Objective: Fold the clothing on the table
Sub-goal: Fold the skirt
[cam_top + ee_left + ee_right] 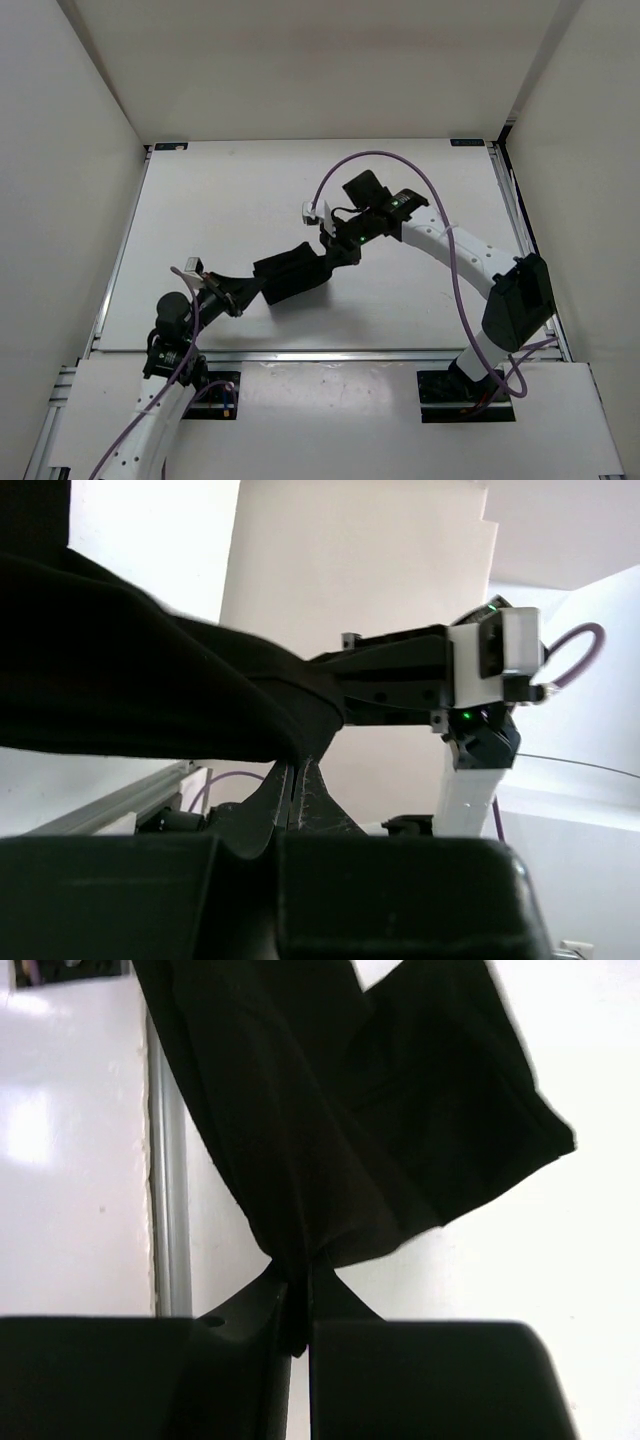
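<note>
The black clothing (292, 272) hangs bunched and stretched between my two grippers above the white table (230, 190). My left gripper (250, 286) is shut on its left end; in the left wrist view the pinched jaws (293, 780) hold the clothing (150, 690), which spreads up and to the left. My right gripper (331, 254) is shut on the right end. From the shut right gripper (300, 1285) in the right wrist view, the clothing (330, 1110) fans out over the table (560, 1290). The grippers are close together, and most of the garment's shape is hidden in folds.
Silver rails run along the table's edges (118, 260), one showing as a rail (168, 1240) in the right wrist view. White walls enclose the left, back and right. A purple cable (380, 156) loops above the right arm. The right arm's white link (470, 790) stands to the right of the right gripper.
</note>
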Tool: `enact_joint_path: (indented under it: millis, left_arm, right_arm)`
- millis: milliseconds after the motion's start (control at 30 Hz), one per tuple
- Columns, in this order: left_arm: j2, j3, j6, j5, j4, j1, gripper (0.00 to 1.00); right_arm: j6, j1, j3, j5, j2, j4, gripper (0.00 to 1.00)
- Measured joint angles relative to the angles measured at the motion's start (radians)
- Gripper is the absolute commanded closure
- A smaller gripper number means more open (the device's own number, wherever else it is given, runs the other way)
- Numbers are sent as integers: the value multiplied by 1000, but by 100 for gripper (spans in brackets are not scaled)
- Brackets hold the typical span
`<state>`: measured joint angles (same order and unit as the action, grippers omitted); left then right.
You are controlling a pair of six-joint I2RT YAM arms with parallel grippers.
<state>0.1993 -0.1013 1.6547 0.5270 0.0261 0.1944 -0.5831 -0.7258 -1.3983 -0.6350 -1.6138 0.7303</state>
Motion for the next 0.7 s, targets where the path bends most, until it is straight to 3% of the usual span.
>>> enact_joint_path:
  millis: [333,700]
  left_arm:
    - [-47,43,52,30,41,-23,100]
    - [-42,45,89,-26,10,-46,100]
  right_arm:
    - [-108,20,0,-50,-33,29,100]
    - [-100,45,6,-105,-90,-30,100]
